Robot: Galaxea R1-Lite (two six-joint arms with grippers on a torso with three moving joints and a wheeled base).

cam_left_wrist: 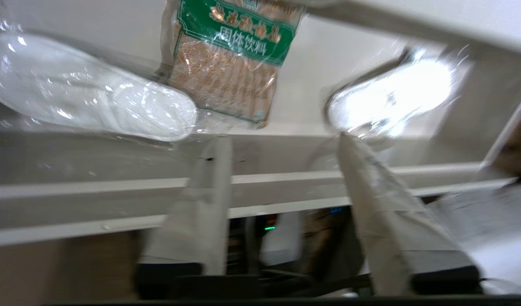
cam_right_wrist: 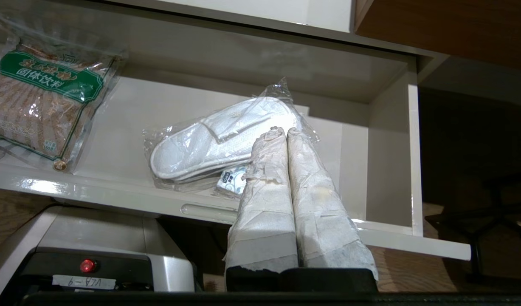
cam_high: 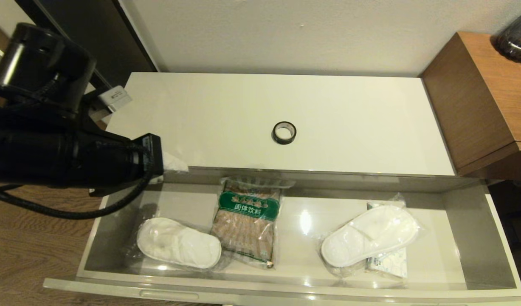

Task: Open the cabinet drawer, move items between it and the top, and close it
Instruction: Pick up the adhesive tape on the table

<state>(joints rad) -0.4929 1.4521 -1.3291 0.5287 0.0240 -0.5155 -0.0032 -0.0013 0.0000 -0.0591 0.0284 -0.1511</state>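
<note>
My left gripper (cam_left_wrist: 281, 144) hung open over the drawer (cam_high: 502, 238). Inside lay one slipper pair (cam_high: 179, 243), the brown bag (cam_high: 247, 221) and another slipper pair (cam_high: 370, 239) (half covering a white packet (cam_high: 390, 260)). The tape roll (cam_high: 284, 132) sat on the top (cam_high: 201, 114). My right gripper (cam_right_wrist: 283, 132) was pressed shut, empty.

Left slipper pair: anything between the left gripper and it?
Nothing visible. The left gripper is open and empty over the drawer, and the left slipper pair lies uncovered just beyond, with the brown bag beside it.
</note>
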